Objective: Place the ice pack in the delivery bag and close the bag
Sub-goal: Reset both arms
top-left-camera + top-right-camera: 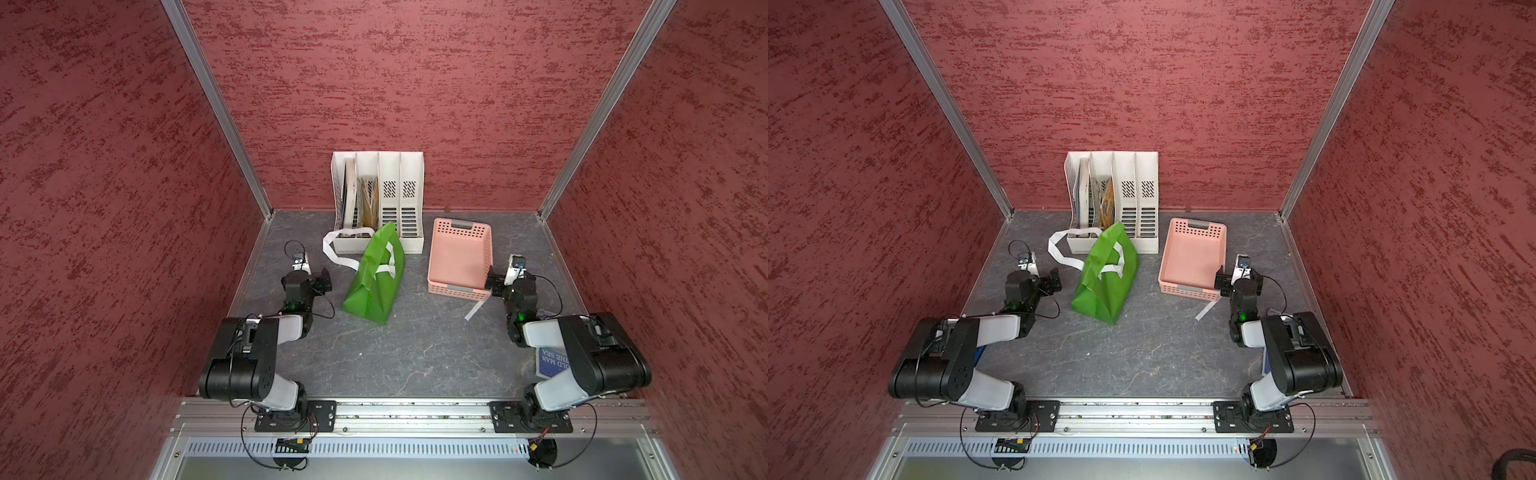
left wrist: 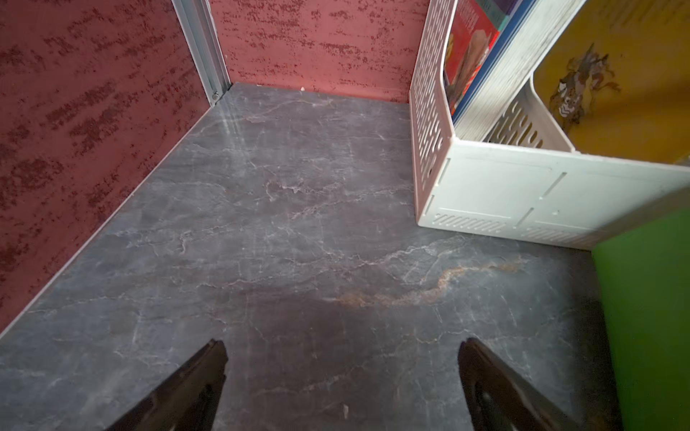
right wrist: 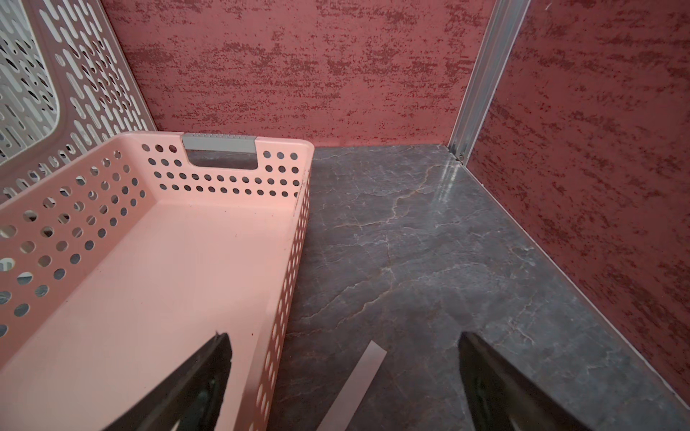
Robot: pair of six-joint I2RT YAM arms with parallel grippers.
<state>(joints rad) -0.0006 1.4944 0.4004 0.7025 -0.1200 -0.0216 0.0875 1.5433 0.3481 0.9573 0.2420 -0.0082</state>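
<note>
Red textured walls (image 1: 415,83) enclosed a grey marbled surface (image 1: 415,353). At the back stood a white file organiser (image 1: 409,245) with 4 slots, with books (image 1: 351,187) in 2 of them. Just in front of it sat the green delivery bag (image 1: 374,286), its top pinched into a ridge, 1 white strap (image 1: 332,249) looping onto the surface. A pink basket (image 1: 457,291) lay to its right. The left hand (image 2: 341,347) hovered beside the bag, fingers wide apart, holding nothing. The right hand (image 3: 343,337), equally spread and holding nothing, straddled the basket's near side wall, close to a white strip (image 3: 358,380).
</note>
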